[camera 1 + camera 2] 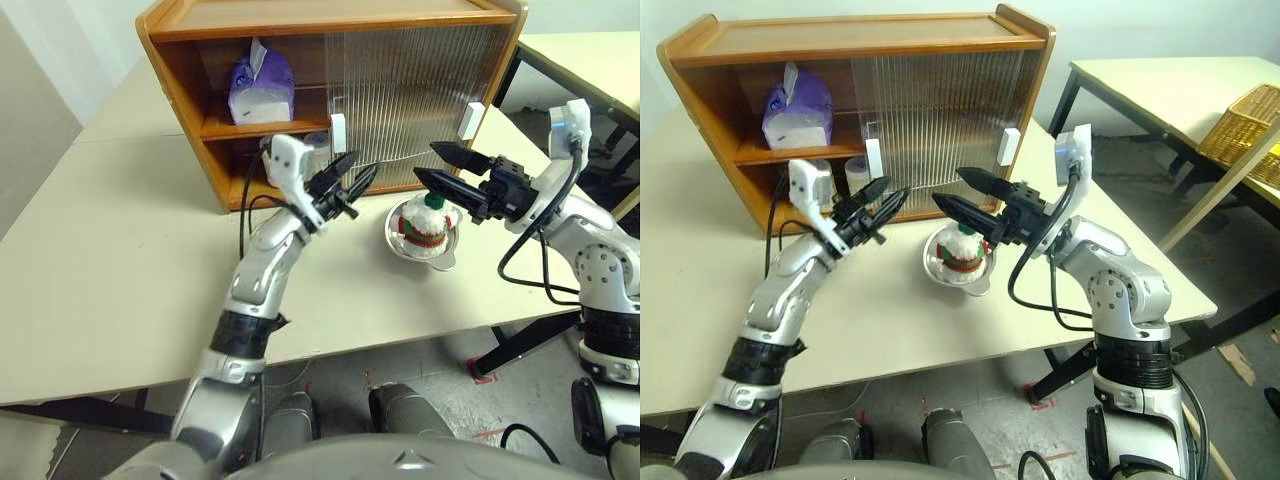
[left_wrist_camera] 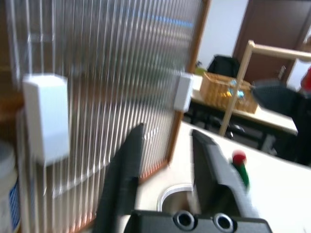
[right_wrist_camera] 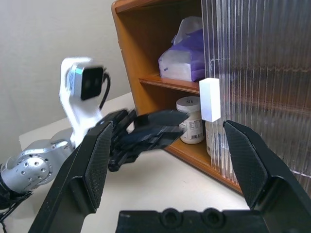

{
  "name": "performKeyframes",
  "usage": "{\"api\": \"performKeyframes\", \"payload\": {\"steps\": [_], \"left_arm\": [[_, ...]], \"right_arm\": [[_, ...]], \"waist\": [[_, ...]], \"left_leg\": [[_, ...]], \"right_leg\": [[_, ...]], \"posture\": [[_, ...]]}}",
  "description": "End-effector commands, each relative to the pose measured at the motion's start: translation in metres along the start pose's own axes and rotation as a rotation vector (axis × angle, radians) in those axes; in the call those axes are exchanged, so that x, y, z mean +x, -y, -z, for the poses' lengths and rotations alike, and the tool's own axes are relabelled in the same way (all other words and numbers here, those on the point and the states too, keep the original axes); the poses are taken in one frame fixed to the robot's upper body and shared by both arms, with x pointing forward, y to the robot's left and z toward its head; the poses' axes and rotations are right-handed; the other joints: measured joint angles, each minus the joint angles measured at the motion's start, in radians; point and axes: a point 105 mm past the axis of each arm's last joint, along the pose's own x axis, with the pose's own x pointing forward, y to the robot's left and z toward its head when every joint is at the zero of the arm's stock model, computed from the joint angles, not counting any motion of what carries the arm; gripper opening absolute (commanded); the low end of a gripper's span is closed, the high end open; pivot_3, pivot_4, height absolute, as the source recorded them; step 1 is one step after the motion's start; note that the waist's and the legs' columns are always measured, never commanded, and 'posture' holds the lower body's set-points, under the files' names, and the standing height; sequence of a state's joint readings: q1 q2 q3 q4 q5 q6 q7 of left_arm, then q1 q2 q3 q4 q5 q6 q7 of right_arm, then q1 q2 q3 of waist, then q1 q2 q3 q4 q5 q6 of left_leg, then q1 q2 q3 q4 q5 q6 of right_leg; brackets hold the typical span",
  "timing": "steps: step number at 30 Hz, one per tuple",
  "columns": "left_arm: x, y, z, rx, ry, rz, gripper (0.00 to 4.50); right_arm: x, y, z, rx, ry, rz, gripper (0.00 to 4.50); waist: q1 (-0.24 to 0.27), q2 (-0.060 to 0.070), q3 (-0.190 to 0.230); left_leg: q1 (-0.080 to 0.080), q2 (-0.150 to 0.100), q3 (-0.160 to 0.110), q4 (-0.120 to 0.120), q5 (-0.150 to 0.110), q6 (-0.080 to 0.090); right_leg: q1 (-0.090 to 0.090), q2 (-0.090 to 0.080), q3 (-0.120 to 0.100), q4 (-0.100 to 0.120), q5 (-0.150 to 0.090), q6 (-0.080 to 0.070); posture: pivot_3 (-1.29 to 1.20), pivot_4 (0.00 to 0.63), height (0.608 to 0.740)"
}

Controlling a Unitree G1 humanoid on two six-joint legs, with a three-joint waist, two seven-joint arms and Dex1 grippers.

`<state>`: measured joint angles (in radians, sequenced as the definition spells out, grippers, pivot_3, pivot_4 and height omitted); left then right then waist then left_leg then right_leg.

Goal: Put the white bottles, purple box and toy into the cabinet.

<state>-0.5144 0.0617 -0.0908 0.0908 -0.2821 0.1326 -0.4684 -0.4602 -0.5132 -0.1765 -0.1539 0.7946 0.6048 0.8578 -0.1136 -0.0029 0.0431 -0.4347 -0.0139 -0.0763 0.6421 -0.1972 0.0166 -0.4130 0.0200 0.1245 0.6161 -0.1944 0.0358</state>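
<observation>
An office-like test room, with plain pale walls and a grey hard floor. Cream tables point(image 1: 940, 330) on black metal legs stand pushed together, and another table point(image 1: 1160, 90) of the same kind sits to the right, carrying a wicker basket point(image 1: 1240, 125). A dark brown door point(image 2: 272, 29) and a pale wooden frame point(image 2: 243, 82) show beyond the tables. A wooden cabinet point(image 1: 330, 15) with ribbed sliding doors sits on the tabletop as a prop. Loose black cable point(image 1: 520, 432) and red tape marks point(image 1: 478, 372) lie on the floor.
</observation>
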Motion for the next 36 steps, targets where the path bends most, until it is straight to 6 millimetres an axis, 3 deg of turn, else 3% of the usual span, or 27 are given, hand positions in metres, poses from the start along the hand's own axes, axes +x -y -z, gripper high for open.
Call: {"api": "performKeyframes", "payload": {"steps": [1,3,7,11,17,30,36], "left_arm": [[0.017,-0.006,0.007,0.012,-0.01,-0.077,0.66],[0.025,-0.006,0.008,0.011,-0.005,-0.11,0.04],[0.032,-0.01,0.013,0.023,-0.008,-0.193,0.04],[0.025,-0.028,0.013,0.071,0.018,-0.407,0.04],[0.015,-0.053,0.01,0.077,0.042,-0.582,0.04],[0.021,-0.038,0.011,0.077,0.052,-0.501,0.04],[0.019,-0.045,0.018,0.072,0.032,-0.555,0.04]], "right_arm": [[0.0,-0.002,-0.001,-0.016,0.004,0.004,4.5],[-0.001,-0.002,-0.001,-0.019,0.005,0.007,4.5],[-0.002,-0.002,-0.002,-0.022,0.006,0.012,4.5],[-0.003,-0.002,-0.003,-0.027,0.007,0.019,4.5],[-0.004,-0.002,-0.003,-0.029,0.006,0.021,4.5],[-0.002,-0.001,-0.003,-0.029,0.006,0.015,4.5],[-0.002,-0.001,-0.004,-0.031,0.006,0.015,4.5]], "waist": [[0.0,0.0,0.0],[0.0,0.0,0.0],[-0.003,0.0,0.0],[-0.018,0.0,0.0],[-0.034,0.0,0.0],[-0.055,0.0,0.0],[-0.055,0.0,0.0]], "left_leg": [[0.0,0.0,0.0,0.0,0.0,0.0],[0.0,0.0,0.0,0.0,0.0,0.001],[0.0,0.0,0.001,0.0,0.001,0.001],[0.0,-0.001,0.001,0.0,0.002,0.003],[0.001,-0.002,0.001,0.001,0.002,0.004],[0.001,-0.007,0.0,0.001,0.003,0.005],[0.001,-0.01,0.0,0.001,0.002,0.006]], "right_leg": [[0.0,0.0,0.0,0.0,0.0,0.0],[0.0,0.0,0.0,0.0,0.0,0.001],[0.001,0.0,0.0,-0.001,0.0,0.003],[0.002,0.001,0.0,-0.001,0.0,0.004],[0.003,0.001,0.0,-0.001,-0.001,0.006],[0.004,0.001,-0.001,-0.001,-0.002,0.008],[0.006,-0.002,0.001,-0.001,-0.004,0.011]], "posture": [[-0.21,0.058,0.74],[-0.22,0.057,0.74],[-0.22,0.057,0.74],[-0.24,0.056,0.74],[-0.24,0.056,0.74],[-0.23,0.058,0.74],[-0.23,0.055,0.74]]}}
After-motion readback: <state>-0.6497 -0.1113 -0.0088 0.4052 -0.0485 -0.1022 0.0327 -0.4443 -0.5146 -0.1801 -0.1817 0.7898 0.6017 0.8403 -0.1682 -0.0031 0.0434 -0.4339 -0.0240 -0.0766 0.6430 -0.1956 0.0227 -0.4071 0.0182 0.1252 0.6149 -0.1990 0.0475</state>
